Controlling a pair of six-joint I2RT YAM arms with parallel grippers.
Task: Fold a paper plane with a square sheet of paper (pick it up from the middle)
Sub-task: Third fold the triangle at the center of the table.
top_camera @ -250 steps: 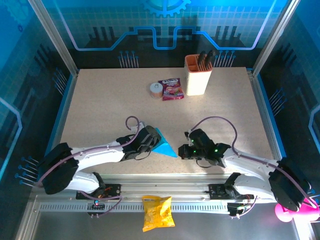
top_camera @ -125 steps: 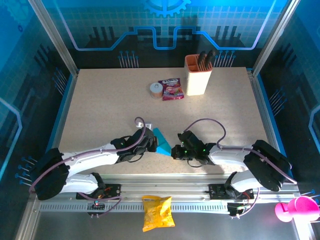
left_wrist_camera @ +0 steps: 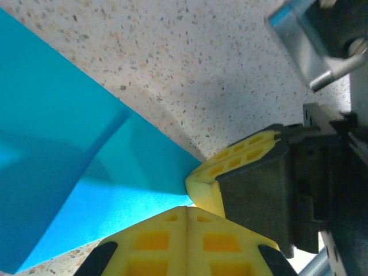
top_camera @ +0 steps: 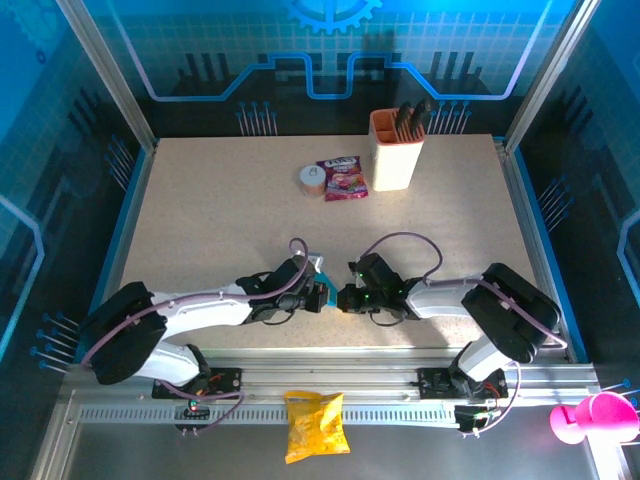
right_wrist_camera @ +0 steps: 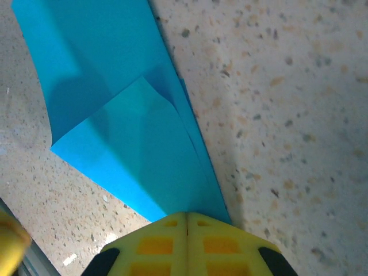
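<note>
Drawn closer, left gripper [left_wrist_camera: 187,210] and right gripper [right_wrist_camera: 187,215] are both pinched closed, only the right touching the square sheet of paper [left_wrist_camera: 86,172] between them

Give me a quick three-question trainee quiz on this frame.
1. Short answer: left claw and right claw, fingers open or shut?
2. Pick one: the blue paper lies A) at the right claw's tip only B) at the left tip only C) away from both.
3. True or false: the paper is a flat, unfolded square.
Key: 1 both shut; 2 A; 3 false, folded layers show.
</note>
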